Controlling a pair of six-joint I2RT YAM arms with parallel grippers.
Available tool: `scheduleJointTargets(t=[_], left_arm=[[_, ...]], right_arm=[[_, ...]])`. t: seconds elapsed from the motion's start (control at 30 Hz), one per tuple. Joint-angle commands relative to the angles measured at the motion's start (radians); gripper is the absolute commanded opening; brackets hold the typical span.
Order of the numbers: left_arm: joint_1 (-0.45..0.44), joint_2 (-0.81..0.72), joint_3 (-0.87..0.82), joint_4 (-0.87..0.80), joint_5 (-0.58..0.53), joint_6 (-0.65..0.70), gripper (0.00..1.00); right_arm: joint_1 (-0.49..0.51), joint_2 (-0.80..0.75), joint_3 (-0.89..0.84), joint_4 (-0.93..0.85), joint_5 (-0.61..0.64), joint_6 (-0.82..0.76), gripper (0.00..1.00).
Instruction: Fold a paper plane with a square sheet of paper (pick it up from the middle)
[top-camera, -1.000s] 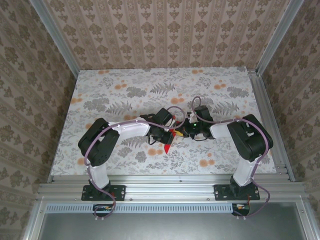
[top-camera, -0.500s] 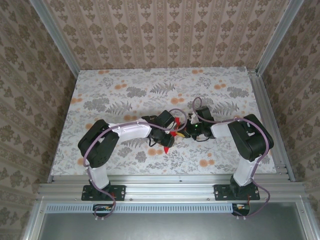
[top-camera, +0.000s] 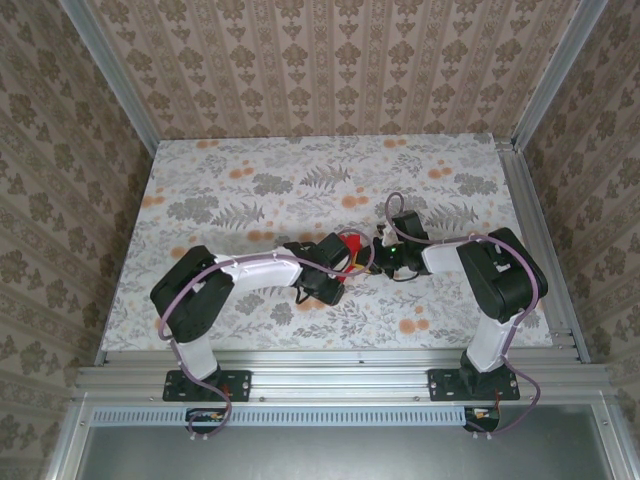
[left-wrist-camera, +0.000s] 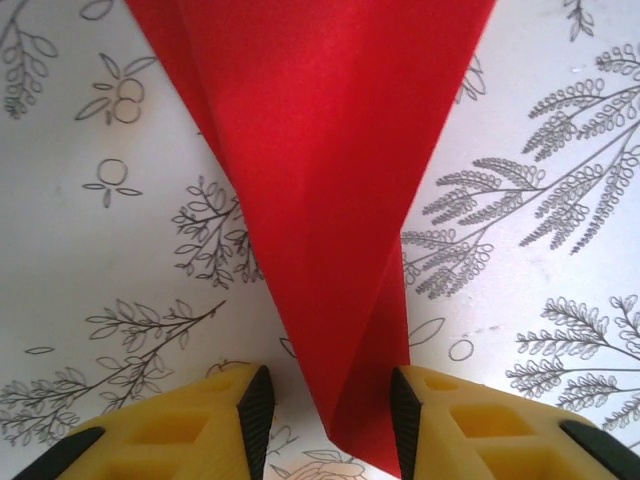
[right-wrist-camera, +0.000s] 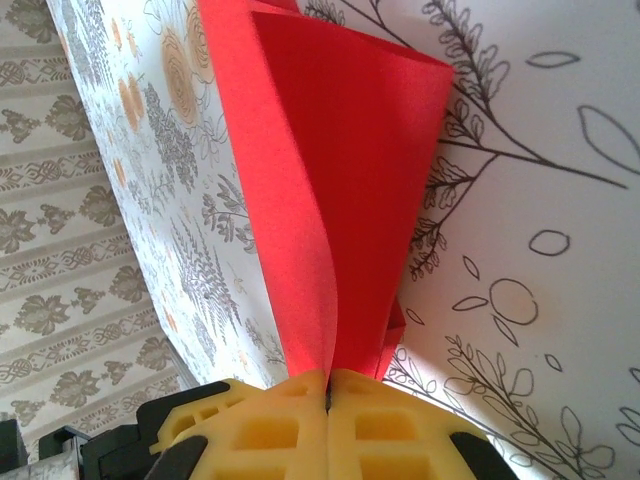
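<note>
Red paper plane (left-wrist-camera: 320, 150) has its pointed end between the parted yellow fingers (left-wrist-camera: 190, 435) of the left gripper (left-wrist-camera: 330, 400), brushing one pad, unclamped. Over the middle of the floral worktop (top-camera: 200, 190), the right gripper (right-wrist-camera: 328, 385) is clenched on the plane's other end. A second ago a red tip pointed at the near edge; now the red shows farther back.
</note>
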Motion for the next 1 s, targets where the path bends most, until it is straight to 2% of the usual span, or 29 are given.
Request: scheduleJointTargets(t=[0.0,0.3,0.97], left_arm=[[-0.005,-0.022,-0.021,-0.024,-0.029,-0.017,0.37],[-0.006,-0.014,-0.032,-0.040,-0.054,0.005,0.26],[-0.004,-0.012,-0.029,-0.068,-0.071,0.105,0.25]], right_arm=[[-0.007,-0.013,0.027,-0.063,0.016,-0.043,0.03],[-0.007,-0.017,0.058,-0.141,0.037,-0.099,0.02],[-0.007,0.038,0.199,-0.360,0.085,-0.290,0.00]])
